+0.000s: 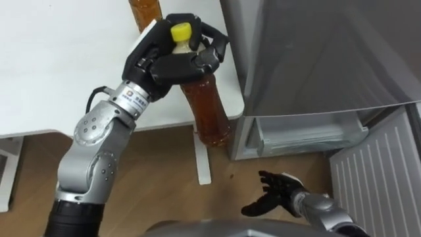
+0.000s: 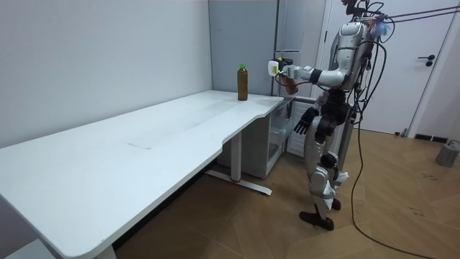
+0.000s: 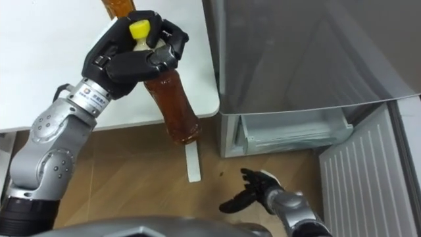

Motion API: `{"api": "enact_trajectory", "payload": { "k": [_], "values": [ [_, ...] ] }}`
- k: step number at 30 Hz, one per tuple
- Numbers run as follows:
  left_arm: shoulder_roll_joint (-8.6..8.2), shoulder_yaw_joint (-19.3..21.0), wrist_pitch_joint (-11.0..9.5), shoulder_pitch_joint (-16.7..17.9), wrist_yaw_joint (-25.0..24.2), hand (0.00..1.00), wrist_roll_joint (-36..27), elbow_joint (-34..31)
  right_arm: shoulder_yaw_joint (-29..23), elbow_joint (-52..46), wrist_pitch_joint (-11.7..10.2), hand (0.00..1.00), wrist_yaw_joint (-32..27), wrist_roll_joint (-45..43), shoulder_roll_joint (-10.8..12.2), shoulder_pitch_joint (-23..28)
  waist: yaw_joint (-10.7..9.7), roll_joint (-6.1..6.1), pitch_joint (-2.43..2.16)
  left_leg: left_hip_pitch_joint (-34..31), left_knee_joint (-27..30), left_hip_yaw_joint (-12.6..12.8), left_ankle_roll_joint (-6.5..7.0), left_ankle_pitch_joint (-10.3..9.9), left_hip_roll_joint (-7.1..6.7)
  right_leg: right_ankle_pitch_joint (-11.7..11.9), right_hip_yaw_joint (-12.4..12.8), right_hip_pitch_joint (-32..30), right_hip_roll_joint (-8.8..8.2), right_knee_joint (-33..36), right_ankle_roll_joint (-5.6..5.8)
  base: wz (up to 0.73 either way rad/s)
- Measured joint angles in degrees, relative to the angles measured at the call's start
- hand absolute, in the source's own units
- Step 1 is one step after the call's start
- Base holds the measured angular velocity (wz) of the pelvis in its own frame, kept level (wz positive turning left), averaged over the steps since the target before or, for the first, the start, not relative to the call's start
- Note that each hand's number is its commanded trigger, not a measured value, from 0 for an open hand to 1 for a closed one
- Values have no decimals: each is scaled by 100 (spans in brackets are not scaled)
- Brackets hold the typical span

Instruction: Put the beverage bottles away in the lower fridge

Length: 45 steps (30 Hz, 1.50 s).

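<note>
Bottle of amber drink with a yellow cap hangs cap-up and slightly tilted from the left hand, whose fingers curl round its neck. Below it, the right hand is relaxed open. Beyond the left hand a second bottle stands on the table.

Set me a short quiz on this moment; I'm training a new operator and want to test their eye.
1. True or false: the left hand grips the yellow-capped bottle.
2. Where does the second bottle stand? A: on the table. B: on the floor. C: inside a drawer.
3. Fill in: the lower fridge stands ____ (open or shut).

Key: 1 true; 2 A; 3 open.
</note>
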Motion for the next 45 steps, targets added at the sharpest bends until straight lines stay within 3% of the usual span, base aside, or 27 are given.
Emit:
{"api": "enact_trajectory", "payload": {
  "k": [5,10,17,21,28,42,45],
  "values": [
    [15,1,0,89,-26,100,10,-2,39,-1334,108,0,695,-243,-12,153,70,-40,20,-84,94,-2,17,10,-11,-9,-167,17,-46,1,15,20],
    [46,3,-40,167,-35,100,13,-7,145,-1714,121,0,1380,-333,-37,144,196,-80,34,-137,153,-158,19,8,-27,-15,-326,63,-60,8,25,14],
    [63,11,-74,167,-47,100,12,-16,141,-2543,391,0,2337,-407,-401,219,335,-129,50,-239,266,-179,18,8,-17,-20,-325,9,-81,107,32,5],
    [57,-24,-80,167,-128,100,13,-17,146,-3021,557,0,2605,-397,-435,319,359,-175,56,-245,250,-168,20,7,-13,-31,-312,-31,-72,184,44,-1],
    [137,-262,-126,169,-176,100,31,-3,266,-3333,609,0,3309,94,-418,391,392,-170,59,-270,278,-204,28,9,-23,-29,-320,-33,-73,181,42,1],
    [232,-507,-152,370,-321,100,47,109,372,-3318,629,0,3552,1061,-411,404,273,-108,68,-478,375,-234,33,7,-15,-30,-459,-204,-126,270,43,3],
    [245,-655,-152,371,-337,100,63,109,406,-3318,754,0,3549,1085,-405,403,252,-107,67,-487,371,-219,37,5,-25,-30,-453,-212,-120,269,43,0]
  ]
}}
